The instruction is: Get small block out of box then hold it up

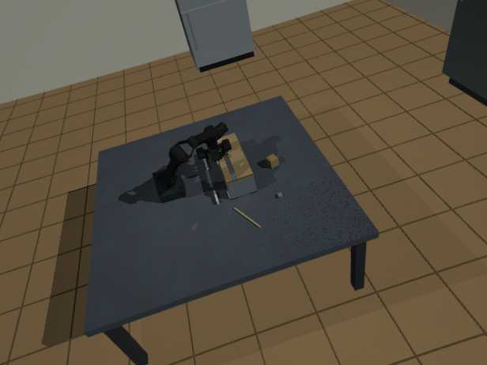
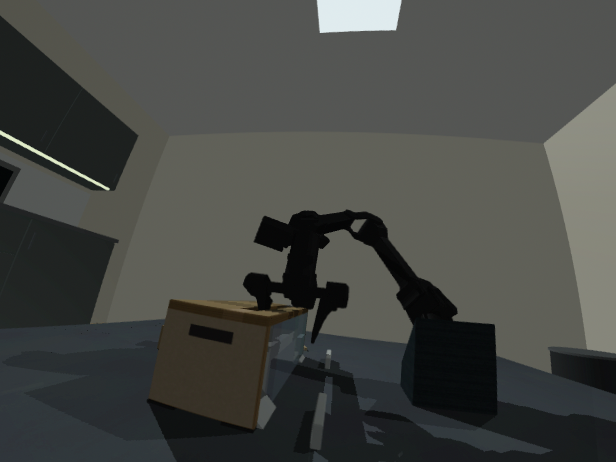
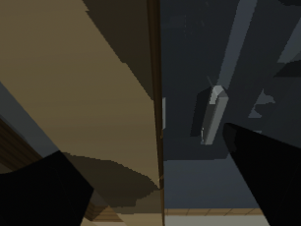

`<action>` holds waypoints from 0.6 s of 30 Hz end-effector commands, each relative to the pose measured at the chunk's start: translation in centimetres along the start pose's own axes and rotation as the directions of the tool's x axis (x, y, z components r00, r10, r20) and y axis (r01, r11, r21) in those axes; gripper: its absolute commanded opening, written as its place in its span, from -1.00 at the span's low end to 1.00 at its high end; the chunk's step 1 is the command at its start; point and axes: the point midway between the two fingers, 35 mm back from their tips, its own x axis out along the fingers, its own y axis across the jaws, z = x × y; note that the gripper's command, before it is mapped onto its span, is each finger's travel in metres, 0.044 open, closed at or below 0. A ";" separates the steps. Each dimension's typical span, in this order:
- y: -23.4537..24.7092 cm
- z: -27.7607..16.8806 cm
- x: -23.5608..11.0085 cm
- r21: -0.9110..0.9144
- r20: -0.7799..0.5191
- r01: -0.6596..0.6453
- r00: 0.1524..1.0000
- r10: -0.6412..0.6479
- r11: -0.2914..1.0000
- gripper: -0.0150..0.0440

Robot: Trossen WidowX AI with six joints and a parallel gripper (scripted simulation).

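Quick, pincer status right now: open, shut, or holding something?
Pincer: open, holding nothing; its fingers straddle the front top edge of the box.

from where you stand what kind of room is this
Probably a kitchen: brown tiled floor, a tall grey fridge-like appliance by the wall, and dark wall cupboards with a light strip above a counter. The arm works on a dark table.

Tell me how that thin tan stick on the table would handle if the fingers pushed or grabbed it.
The stick looks straight and slender, so probably stiff and light. It lies flat on the table, so a sideways push would likely roll or pivot it, and grasping something so low could be awkward.
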 end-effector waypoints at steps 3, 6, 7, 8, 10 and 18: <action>0.1 -1.6 0.4 0.002 -0.005 -0.003 1.000 0.003 1.000 0.86; 0.1 -2.2 0.6 0.002 -0.006 -0.003 1.000 0.003 1.000 0.86; 0.1 -2.4 0.7 0.002 -0.006 -0.003 1.000 0.003 1.000 0.86; 0.1 -2.6 0.8 0.002 -0.006 -0.003 1.000 0.003 1.000 0.86; 0.1 -2.9 0.9 0.002 -0.006 -0.003 1.000 0.003 1.000 0.86; 0.1 -4.2 1.3 0.002 -0.007 -0.004 1.000 0.004 1.000 0.86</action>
